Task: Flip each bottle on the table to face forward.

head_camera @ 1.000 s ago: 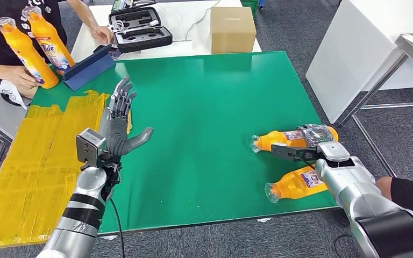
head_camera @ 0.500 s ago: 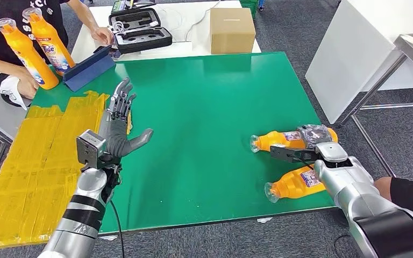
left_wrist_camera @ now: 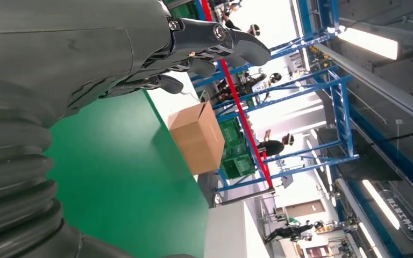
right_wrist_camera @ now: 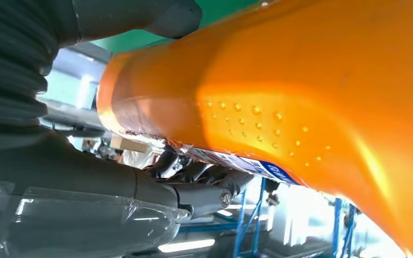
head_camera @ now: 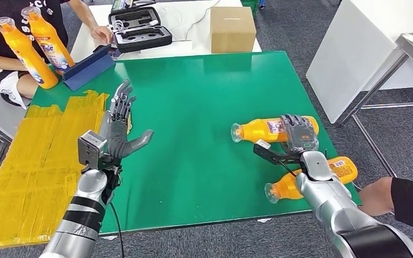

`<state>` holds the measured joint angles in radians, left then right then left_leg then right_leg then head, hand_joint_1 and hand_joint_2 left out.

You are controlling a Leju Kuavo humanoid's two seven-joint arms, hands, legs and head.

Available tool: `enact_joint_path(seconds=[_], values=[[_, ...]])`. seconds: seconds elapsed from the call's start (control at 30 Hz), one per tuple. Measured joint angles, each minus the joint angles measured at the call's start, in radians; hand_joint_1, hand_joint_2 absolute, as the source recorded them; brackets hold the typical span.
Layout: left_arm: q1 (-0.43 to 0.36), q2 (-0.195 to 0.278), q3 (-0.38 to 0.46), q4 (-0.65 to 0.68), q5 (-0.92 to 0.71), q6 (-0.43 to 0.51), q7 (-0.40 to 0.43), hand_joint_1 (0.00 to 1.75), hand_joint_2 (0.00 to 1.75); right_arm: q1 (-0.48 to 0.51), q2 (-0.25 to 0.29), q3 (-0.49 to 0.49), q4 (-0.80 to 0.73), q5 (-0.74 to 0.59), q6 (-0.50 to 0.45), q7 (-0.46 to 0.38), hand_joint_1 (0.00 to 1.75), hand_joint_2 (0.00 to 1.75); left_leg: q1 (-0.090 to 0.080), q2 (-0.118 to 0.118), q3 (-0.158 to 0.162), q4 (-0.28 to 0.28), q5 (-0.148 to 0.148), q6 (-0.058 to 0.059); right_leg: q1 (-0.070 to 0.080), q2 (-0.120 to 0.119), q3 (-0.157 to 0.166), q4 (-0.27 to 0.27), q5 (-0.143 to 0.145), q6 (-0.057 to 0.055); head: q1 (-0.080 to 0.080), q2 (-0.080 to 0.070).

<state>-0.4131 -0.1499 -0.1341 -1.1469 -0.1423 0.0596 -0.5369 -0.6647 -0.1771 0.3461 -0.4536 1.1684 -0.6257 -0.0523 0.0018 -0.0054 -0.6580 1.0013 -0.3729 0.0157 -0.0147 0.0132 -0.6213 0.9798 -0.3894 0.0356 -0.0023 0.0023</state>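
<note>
Two orange bottles are at the right of the green table (head_camera: 204, 97), one lying on its side and the other held sideways above it. My right hand (head_camera: 299, 134) grips the farther bottle (head_camera: 263, 129) around its body, cap pointing left; up close, the same bottle (right_wrist_camera: 312, 91) has my fingers (right_wrist_camera: 204, 193) wrapped under it. The nearer bottle (head_camera: 296, 184) lies by the table's front edge beside my right forearm, cap to the left. My left hand (head_camera: 119, 124) hovers open over the table's left part with nothing in it, its fingers (left_wrist_camera: 204, 45) apart.
Two more orange bottles (head_camera: 35, 45) stand upright at the far left corner by a seated person. A person's bare knee is at the near right edge. A blue case (head_camera: 88, 67), a cardboard box (head_camera: 232, 28) and yellow tape (head_camera: 37, 161) are also here.
My right hand has moved left and up with the farther bottle in its grip. The person on the left has let go of a standing bottle. My left hand has stayed still.
</note>
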Motion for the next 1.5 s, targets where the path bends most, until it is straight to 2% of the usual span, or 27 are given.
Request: enact_joint_path(seconds=[0.17,0.3,0.37,0.47,0.53,0.63,0.7,0.87,1.0,1.27,1.5], values=[[-0.001,0.000,-0.001,-0.001,0.001,-0.005,0.005,0.00,1.75,0.019,0.027,-0.057,-0.038,0.000,-0.026,-0.019,1.75,1.75,0.000,0.000,-0.003,0.000,0.000,0.000,-0.001,0.000,-0.002,0.000,0.000,0.000,0.000,0.000],[-0.009,0.000,-0.004,-0.001,0.019,-0.028,0.022,0.00,1.75,0.047,0.063,-0.128,-0.109,-0.017,-0.061,-0.094,1.75,1.75,0.000,0.000,-0.004,0.000,0.000,0.000,0.000,0.000,-0.003,0.000,0.000,0.000,0.000,0.000],[-0.018,0.001,-0.009,-0.001,0.035,-0.048,0.035,0.00,1.75,0.061,0.095,-0.181,-0.158,-0.065,-0.062,-0.165,1.75,1.75,0.000,0.000,-0.004,0.000,0.000,0.000,0.000,0.000,-0.003,0.000,0.000,0.000,0.000,0.000],[-0.033,0.001,-0.018,-0.001,0.056,-0.075,0.050,0.00,1.75,0.071,0.149,-0.250,-0.220,-0.216,-0.031,-0.273,1.75,1.75,0.000,0.001,-0.004,0.000,0.000,0.000,0.000,0.000,-0.004,0.000,0.000,0.000,0.000,0.000],[-0.042,0.001,-0.026,0.001,0.064,-0.083,0.055,0.00,1.75,0.073,0.182,-0.279,-0.254,-0.291,-0.002,-0.310,1.75,1.75,0.000,0.001,-0.004,0.000,0.000,0.000,0.001,0.000,-0.004,0.000,0.000,0.000,0.000,0.000],[-0.051,0.001,-0.035,0.003,0.073,-0.093,0.058,0.00,1.75,0.077,0.214,-0.303,-0.287,-0.333,0.022,-0.332,1.75,1.75,0.001,0.001,-0.004,0.000,0.000,0.000,0.000,0.000,-0.005,0.000,0.000,0.000,0.000,0.000],[-0.058,0.001,-0.040,0.008,0.085,-0.110,0.063,0.00,1.75,0.079,0.232,-0.313,-0.303,-0.399,0.069,-0.365,1.75,1.75,0.000,0.000,-0.004,0.000,0.000,0.000,0.000,0.000,-0.005,0.000,0.000,0.000,0.000,0.000],[-0.093,-0.001,-0.057,0.046,0.115,-0.148,0.070,0.00,1.75,0.099,0.291,-0.324,-0.355,-0.668,0.303,-0.474,1.75,1.75,0.000,0.001,-0.005,0.000,0.000,0.000,0.000,0.000,-0.005,0.000,0.000,0.000,0.000,0.000],[-0.121,-0.008,-0.070,0.080,0.125,-0.156,0.070,0.00,1.75,0.113,0.334,-0.321,-0.383,-0.748,0.385,-0.485,1.75,1.75,0.000,0.001,-0.005,0.000,0.000,0.000,0.000,0.000,-0.005,0.000,0.000,0.000,0.000,0.000],[-0.152,-0.028,-0.086,0.118,0.126,-0.156,0.070,0.00,1.75,0.113,0.390,-0.294,-0.379,-0.792,0.443,-0.493,1.75,1.75,0.000,0.001,-0.005,0.000,0.000,0.000,0.000,0.000,-0.006,0.000,0.000,0.000,0.000,0.000],[-0.157,-0.032,-0.096,0.134,0.126,-0.155,0.070,0.00,1.75,0.113,0.407,-0.278,-0.369,-0.796,0.464,-0.497,1.75,1.75,0.000,0.001,-0.005,0.000,0.000,0.000,0.000,0.000,-0.006,0.000,0.000,0.000,0.000,0.000]])
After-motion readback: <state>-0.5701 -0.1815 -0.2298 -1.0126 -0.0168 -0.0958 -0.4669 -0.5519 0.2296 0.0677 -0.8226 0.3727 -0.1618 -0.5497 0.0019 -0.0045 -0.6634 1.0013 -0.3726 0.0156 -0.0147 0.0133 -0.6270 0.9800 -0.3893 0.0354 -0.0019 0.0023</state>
